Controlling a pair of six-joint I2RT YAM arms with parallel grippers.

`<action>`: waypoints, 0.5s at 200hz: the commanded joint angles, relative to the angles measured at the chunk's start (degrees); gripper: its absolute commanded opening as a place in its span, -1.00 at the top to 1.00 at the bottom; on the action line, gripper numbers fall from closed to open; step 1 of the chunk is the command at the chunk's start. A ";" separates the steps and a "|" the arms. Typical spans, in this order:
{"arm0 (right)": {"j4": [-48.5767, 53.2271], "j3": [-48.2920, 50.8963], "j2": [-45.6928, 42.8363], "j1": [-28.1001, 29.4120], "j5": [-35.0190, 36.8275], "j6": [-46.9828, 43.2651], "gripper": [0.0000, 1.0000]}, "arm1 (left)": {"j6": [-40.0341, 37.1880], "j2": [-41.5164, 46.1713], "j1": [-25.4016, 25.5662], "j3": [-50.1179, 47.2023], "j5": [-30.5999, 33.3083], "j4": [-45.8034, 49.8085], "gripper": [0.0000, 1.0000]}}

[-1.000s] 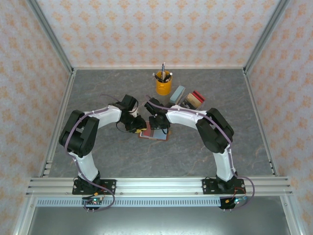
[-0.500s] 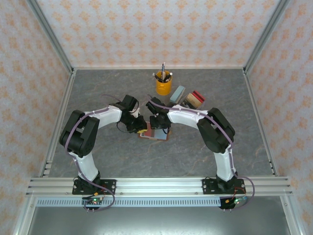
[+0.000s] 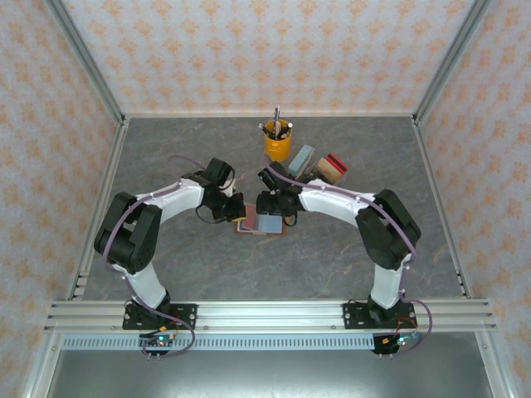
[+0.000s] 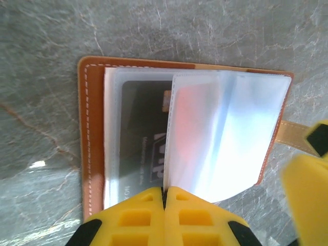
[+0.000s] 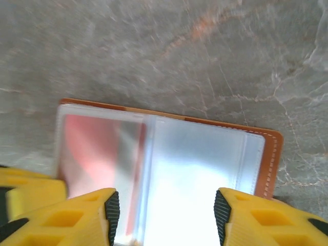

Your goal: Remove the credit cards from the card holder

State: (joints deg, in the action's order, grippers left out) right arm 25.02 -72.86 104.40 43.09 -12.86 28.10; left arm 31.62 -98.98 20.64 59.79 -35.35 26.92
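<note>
Grey marble-patterned table point(image 3: 207, 274) enclosed by orange-and-white patterned walls point(image 3: 265, 54).

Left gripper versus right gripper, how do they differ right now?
The left gripper is shut, apparently pinching a clear sleeve; the right gripper is wide open, holding nothing. The left gripper sits at the card holder's edge; the right gripper spans its open pages. Both are yellow and at the holder.

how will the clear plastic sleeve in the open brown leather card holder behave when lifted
Probably floppy: the clear plastic sleeve bows up off the brown leather card holder. Likely slippery, given its glare. Probably light: thin, see-through.
</note>
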 commanded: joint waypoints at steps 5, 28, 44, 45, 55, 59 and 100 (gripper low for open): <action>-3.96 1.93 -5.27 -0.29 2.68 1.73 -0.14 | -0.01 1.77 0.22 0.39 1.95 1.63 0.92; -4.53 3.35 -7.52 -0.46 4.63 2.21 -0.16 | 1.83 1.18 0.23 -0.36 -4.65 -3.04 0.58; -4.77 4.25 -8.86 -0.54 6.09 2.77 -0.18 | 3.08 0.84 0.44 -0.71 -7.59 -5.81 0.37; -4.79 4.32 -8.95 -0.54 6.18 2.76 -0.18 | 3.09 0.82 0.44 -0.72 -7.69 -5.91 0.36; -5.22 5.10 -9.92 -0.63 6.98 3.14 -0.18 | 3.19 0.65 0.67 -0.48 -8.59 -6.50 0.30; -5.37 5.37 -10.22 -0.64 7.41 3.31 -0.18 | 3.19 0.53 0.79 -0.38 -9.01 -6.60 0.28; -6.60 8.22 -13.83 -1.16 11.90 5.46 -0.19 | 5.47 -0.67 3.20 0.57 -11.06 -9.62 0.20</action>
State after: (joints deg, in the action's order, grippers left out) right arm 20.16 -66.13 94.02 42.61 -6.15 31.48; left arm 35.16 -98.43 22.17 59.57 -43.59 20.47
